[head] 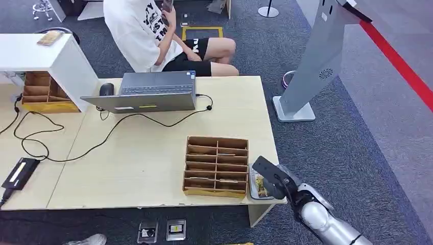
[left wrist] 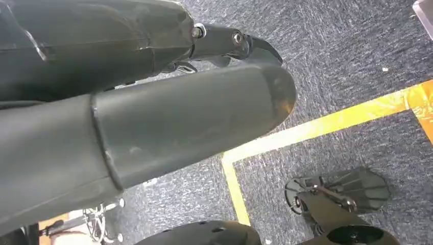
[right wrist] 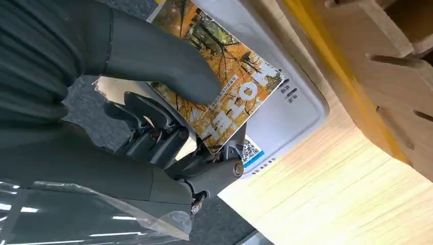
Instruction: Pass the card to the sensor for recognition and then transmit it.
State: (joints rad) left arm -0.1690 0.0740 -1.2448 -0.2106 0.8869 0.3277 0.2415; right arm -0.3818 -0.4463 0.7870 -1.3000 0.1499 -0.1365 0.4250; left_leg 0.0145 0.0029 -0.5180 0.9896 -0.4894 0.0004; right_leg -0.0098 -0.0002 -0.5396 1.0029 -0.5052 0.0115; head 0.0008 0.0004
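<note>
1. The left robot hand (left wrist: 153,117) is hanging over dark carpet crossed by a yellow floor line (left wrist: 327,122); nothing is showing in it, and whether its fingers are apart or curled in I cannot tell.
2. On the bench (head: 148,158), well away from the right robot hand toward the person, a laptop (head: 148,92) is sitting open with a mouse (head: 106,89) beside it, and a black cable (head: 102,132) is trailing off to a small black box (head: 19,172).
3. Just beside the right robot hand, on its inner side, a wooden divided tray (head: 216,166) is standing on the bench.
4. The right robot hand (right wrist: 168,117) is pinching the card (right wrist: 224,81), thumb pressing on the printed face and dark fingers underneath, at the bench's right corner.
5. The card is lying over the white sensor pad (right wrist: 301,102); whether it is touching or hovering just above I cannot tell.
6. The card looks thin, light, stiff and glossy, so probably slippery; an edge pinch that leaves the face flat to the sensor seems best.
7. Large pale letters are running across the card's autumn-tree picture, unreadable at this angle; the sensor is carrying a QR label (right wrist: 250,150) and small print too fine to read.
8. Beyond the right robot hand, a grey kiosk stand (head: 316,66) is rising from the carpet.
</note>
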